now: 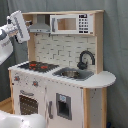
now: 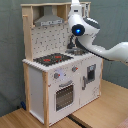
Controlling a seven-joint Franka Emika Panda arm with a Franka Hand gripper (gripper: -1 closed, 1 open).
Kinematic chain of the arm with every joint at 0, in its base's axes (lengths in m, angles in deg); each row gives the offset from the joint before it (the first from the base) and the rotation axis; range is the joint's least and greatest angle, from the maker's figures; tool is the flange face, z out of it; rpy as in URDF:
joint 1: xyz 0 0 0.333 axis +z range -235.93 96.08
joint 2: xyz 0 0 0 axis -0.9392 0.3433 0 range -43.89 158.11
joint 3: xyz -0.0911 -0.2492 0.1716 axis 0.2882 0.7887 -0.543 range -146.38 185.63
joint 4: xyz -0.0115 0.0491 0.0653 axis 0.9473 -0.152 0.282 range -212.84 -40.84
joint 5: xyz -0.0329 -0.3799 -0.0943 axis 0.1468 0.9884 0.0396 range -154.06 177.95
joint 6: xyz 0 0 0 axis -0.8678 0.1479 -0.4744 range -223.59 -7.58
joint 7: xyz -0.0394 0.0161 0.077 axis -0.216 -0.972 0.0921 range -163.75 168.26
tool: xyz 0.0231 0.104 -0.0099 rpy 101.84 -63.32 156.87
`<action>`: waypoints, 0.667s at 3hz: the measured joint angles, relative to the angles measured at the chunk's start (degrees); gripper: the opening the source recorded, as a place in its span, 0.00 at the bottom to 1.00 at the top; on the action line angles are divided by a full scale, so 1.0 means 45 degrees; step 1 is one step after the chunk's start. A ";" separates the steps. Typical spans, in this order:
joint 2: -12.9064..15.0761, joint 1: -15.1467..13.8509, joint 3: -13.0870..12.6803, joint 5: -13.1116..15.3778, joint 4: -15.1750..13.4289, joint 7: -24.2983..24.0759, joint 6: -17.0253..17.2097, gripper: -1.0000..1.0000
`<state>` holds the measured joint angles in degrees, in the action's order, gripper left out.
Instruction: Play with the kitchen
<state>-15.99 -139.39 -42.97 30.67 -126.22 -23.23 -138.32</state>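
The kitchen [image 1: 65, 95] [image 2: 37, 85] is a tall white and light-wood toy that shows in both exterior views. It has a black-and-red hob [image 1: 37, 65] [image 2: 52, 59], a black faucet [image 1: 85, 57] over the sink [image 1: 72, 73], a grey hood [image 1: 40, 27] [image 2: 49, 21], a microwave [image 1: 70, 23] and an oven door [image 1: 27, 102] [image 2: 64, 95]. My gripper [image 1: 16, 25] [image 2: 76, 6] is raised beside the kitchen's upper part at hood height, touching nothing. It lies on the first exterior view's left. In the second exterior view it reaches the top edge, above a blue-lit joint [image 2: 77, 30].
A dark grey curtain [image 1: 115, 45] hangs behind the kitchen. The white arm [image 2: 112, 50] reaches in from the second exterior view's right, in front of the faucet. Its base [image 1: 20, 121] fills the first exterior view's lower left. The kitchen stands on a wooden floor [image 2: 100, 112].
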 joint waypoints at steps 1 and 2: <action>0.0132 -0.0853 -0.0239 -0.0502 0.1011 0.0001 0.0017 0.00; 0.0258 -0.1726 -0.0482 -0.1256 0.1478 0.0003 0.0014 0.00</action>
<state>-14.83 -147.15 -45.14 25.02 -119.57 -23.21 -138.26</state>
